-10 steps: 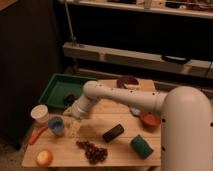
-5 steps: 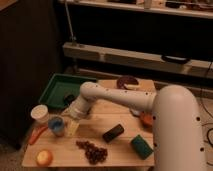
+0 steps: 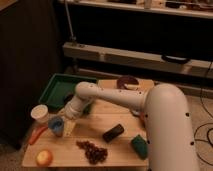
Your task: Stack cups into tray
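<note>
The dark green tray [image 3: 54, 89] sits at the table's back left. A white cup [image 3: 39, 113] stands in front of it near the left edge. A light blue cup [image 3: 56, 126] is just right of the white one. My gripper [image 3: 64, 118] reaches in from the right and hangs open right against the blue cup's upper right side, low over the table. I see nothing held in it. The white arm [image 3: 115, 97] crosses the middle of the table and hides what lies behind it.
A dark bowl [image 3: 127, 82] is at the back. A dark can [image 3: 113, 132], a grape bunch [image 3: 92, 150] and a green sponge [image 3: 140, 146] lie in front. An orange fruit [image 3: 44, 157] and a carrot-like stick [image 3: 37, 134] lie front left. A dark cabinet stands on the left.
The gripper has moved left and a little down, still beside the blue cup. The cups and tray have not moved.
</note>
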